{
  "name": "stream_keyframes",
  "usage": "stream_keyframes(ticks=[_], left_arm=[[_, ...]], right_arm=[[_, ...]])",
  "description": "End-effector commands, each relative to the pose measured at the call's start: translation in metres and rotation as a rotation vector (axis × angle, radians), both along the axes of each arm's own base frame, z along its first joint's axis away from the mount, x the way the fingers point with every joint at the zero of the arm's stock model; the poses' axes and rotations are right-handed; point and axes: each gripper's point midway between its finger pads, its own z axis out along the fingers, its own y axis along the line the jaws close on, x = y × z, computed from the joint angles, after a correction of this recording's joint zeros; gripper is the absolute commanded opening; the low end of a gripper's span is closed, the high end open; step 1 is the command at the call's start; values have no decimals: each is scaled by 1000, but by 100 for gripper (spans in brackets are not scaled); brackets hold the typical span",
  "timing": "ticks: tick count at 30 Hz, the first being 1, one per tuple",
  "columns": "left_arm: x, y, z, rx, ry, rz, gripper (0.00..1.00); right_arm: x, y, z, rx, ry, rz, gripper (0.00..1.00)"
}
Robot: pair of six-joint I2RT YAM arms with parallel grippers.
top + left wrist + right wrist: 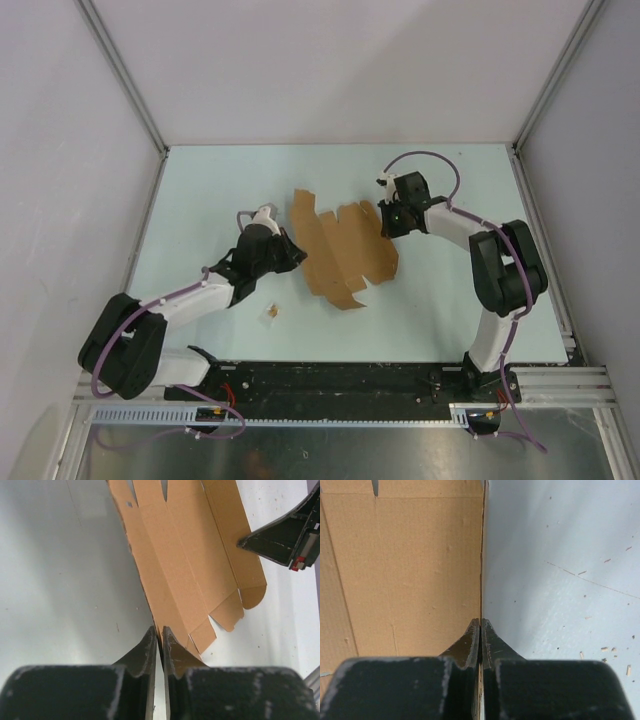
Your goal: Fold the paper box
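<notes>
The box (345,250) is a flat die-cut sheet of brown cardboard, unfolded, lying about the middle of the pale table (220,190) between the two arms. Its tabs and flaps point toward the far and near edges of the table. The left hand (292,252) is at the sheet's left side. In the left wrist view its fingers (150,647) are pressed almost together with only a thin slit between them, pinching the edge of the cardboard near a corner. From there the sheet slopes away, and that side looks raised off the table. The right hand (384,222) is at the sheet's far right corner. In the right wrist view its fingers (490,640) are closed tight on the cardboard's edge, which runs straight into the line where they meet. The panel on the left of that line shows creases and a small notch at the top. A tiny brown scrap (271,313) lies on the table near the left arm, apart from the box. Specks of debris are scattered on the table to the right of the right hand.
</notes>
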Motion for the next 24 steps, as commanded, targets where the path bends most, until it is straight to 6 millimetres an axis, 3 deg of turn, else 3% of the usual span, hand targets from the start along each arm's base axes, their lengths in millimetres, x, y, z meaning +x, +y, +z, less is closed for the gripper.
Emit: stream_keyframes(ticks=[1, 14, 24], left_arm=[[9, -8, 22, 20, -63, -58, 14], [21, -11, 20, 104, -32, -78, 17], [23, -20, 36, 59, -48, -104, 18]], right_arm=[[-24, 12, 8, 24, 43, 36, 0], [-34, 24, 16, 17, 27, 70, 0], [-37, 27, 20, 34, 15, 73, 0]])
